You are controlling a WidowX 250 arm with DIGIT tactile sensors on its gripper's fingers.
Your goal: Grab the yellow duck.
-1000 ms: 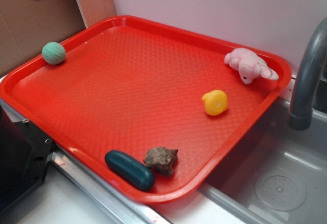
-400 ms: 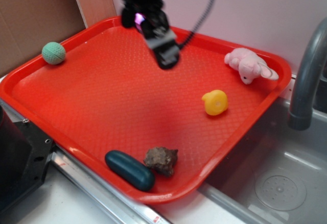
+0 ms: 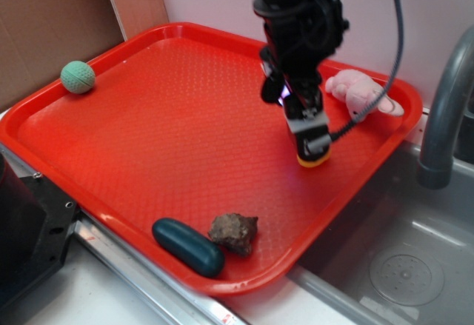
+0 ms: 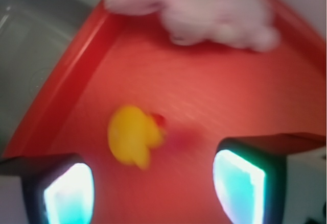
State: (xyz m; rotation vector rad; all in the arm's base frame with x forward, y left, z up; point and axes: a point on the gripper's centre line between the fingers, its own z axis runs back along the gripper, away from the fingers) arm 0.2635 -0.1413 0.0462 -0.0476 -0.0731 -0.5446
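gripper [image 4: 153, 180]: hanging over the tray w/ jaws spread wide, holding nothing
yellow duck [image 4: 133, 136]: sitting on red tray [image 3: 148, 140], right side near rim, betw. the fingers [image 4: 69, 193] but nearer the left one
risk 1: duck's off-centre, so left finger could be landing on it & squirting the glossy toy out
risk 2: pink plush [image 4: 214, 12] lying near, prob. clear

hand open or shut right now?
Open. In the wrist view the hand shows two fingers spread wide, the small glossy yellow rubber duck lying untouched between them.
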